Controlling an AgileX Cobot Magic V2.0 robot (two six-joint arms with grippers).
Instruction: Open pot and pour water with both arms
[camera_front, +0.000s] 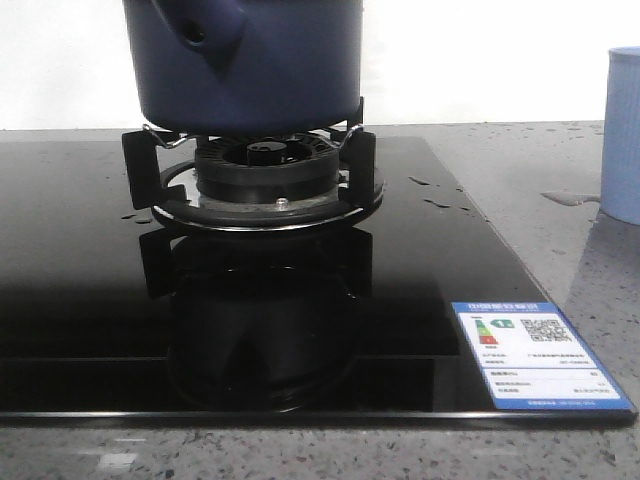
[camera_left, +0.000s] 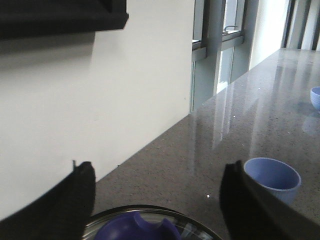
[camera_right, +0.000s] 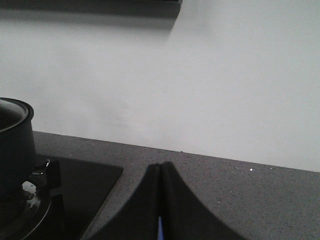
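Note:
The dark navy pot (camera_front: 250, 65) stands on the gas burner (camera_front: 265, 165) at the back centre, with its round-holed handle socket (camera_front: 195, 30) facing front-left. No gripper shows in the front view. In the left wrist view my left gripper (camera_left: 159, 172) is open, its fingers (camera_left: 75, 200) wide apart above the pot's glass lid (camera_left: 200, 222) and its blue knob (camera_left: 135, 227), not touching them. My right gripper (camera_right: 161, 170) is shut, with its fingers pressed together over the grey counter to the right of the pot (camera_right: 12, 150). A thin blue streak shows low in the seam.
A pale-blue cup (camera_front: 625, 135) stands on the counter at the right and also shows in the left wrist view (camera_left: 272, 177). A second blue vessel (camera_left: 316, 97) sits farther off. The black glass cooktop (camera_front: 80, 300) has a label sticker (camera_front: 535, 355) at its front right. A white wall is close behind.

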